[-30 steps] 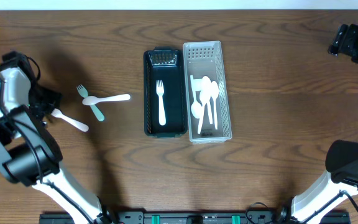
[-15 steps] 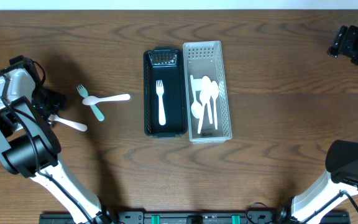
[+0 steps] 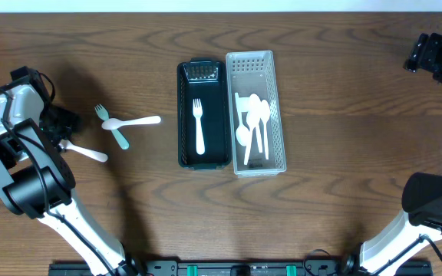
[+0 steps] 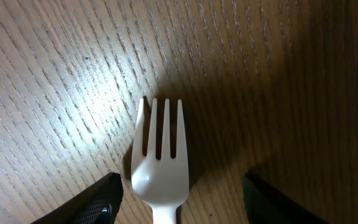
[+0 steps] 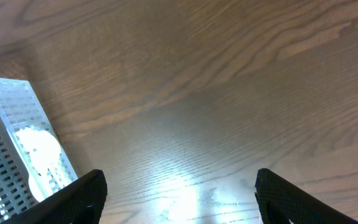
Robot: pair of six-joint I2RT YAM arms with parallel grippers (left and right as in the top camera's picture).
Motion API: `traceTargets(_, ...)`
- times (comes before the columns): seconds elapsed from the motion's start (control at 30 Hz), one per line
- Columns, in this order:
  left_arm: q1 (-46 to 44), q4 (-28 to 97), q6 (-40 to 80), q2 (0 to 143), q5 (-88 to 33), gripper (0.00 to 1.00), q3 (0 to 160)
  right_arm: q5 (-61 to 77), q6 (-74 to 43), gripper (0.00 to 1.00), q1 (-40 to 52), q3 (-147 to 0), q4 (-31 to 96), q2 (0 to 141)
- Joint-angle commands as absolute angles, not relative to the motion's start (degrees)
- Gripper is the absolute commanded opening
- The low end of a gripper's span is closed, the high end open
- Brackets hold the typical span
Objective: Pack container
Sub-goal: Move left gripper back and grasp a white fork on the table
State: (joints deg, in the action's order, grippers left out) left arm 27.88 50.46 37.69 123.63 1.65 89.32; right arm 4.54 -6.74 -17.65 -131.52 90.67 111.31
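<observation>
- Here, at the left edge of the desk (image 3: 321, 215), the left gripper (image 3: 58, 126) sits low over the head of a white fork (image 3: 87, 152), whose handle runs out toward the middle of the desk.
- Seen from the left wrist, the left gripper (image 4: 182, 202) is spread apart, with one dark finger on each side of the white fork (image 4: 159, 171). The tines point away from the camera, the fork lies flat on the wood, and neither finger is seen touching it.
- Near that fork, further in, a teal fork (image 3: 116, 132) and a white spoon (image 3: 136, 121) lie crossed on the desk. The spoon is on top.
- In the middle stands a black basket (image 3: 181, 115) holding a second white fork (image 3: 199, 126), laid lengthwise with its tines toward the far edge.
- A white basket (image 3: 279, 115) stands touching the black one's right side. It holds several white spoons (image 3: 255, 115) lying together, and their count is hard to make out.
- The right gripper (image 3: 434, 54) is at the far right corner, well apart from both baskets.
- From the right wrist, the right gripper (image 5: 179, 199) stands wide open over bare wood with nothing between its fingers. A corner of the white basket (image 5: 8, 118) shows at the left of that view.
</observation>
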Motion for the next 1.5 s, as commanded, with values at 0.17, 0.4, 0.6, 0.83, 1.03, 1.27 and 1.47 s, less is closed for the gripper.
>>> traceTargets(0.17, 28.1, 50.4, 38.2, 125.5, 2.2, 0.57, 88.7, 5.0, -6.3, 0.79, -17.2, -132.2, 91.1, 110.7)
traceTargets(0.4, 28.1, 50.4, 37.9, 125.5, 2.2, 0.47, 88.7, 5.0, -6.3, 0.78, -17.2, -132.2, 91.1, 110.7)
traceTargets(0.6, 28.1, 50.3, 37.1, 125.5, 2.2, 0.34, 88.7, 5.0, -6.3, 0.78, -17.2, -132.2, 91.3, 110.7)
traceTargets(0.83, 28.1, 49.3, 33.3, 125.5, 2.1, 0.23, 88.7, 5.0, -6.3, 0.78, -17.2, -132.2, 91.3, 110.7)
traceTargets(1.03, 28.1, 48.4, 30.4, 125.5, 2.1, 0.14, 88.7, 5.0, -6.3, 0.78, -17.2, -132.2, 91.3, 110.7)
traceTargets(1.27, 27.9, 49.3, 28.4, 124.6, 0.7, 0.08, 88.8, 5.0, -6.3, 0.78, -17.2, -132.2, 91.3, 110.7)
traceTargets(1.47, 25.8, 53.0, 26.9, 116.9, 0.4, 0.06, 89.2, 5.0, -6.3, 0.78, -17.2, -132.2, 91.3, 110.7)
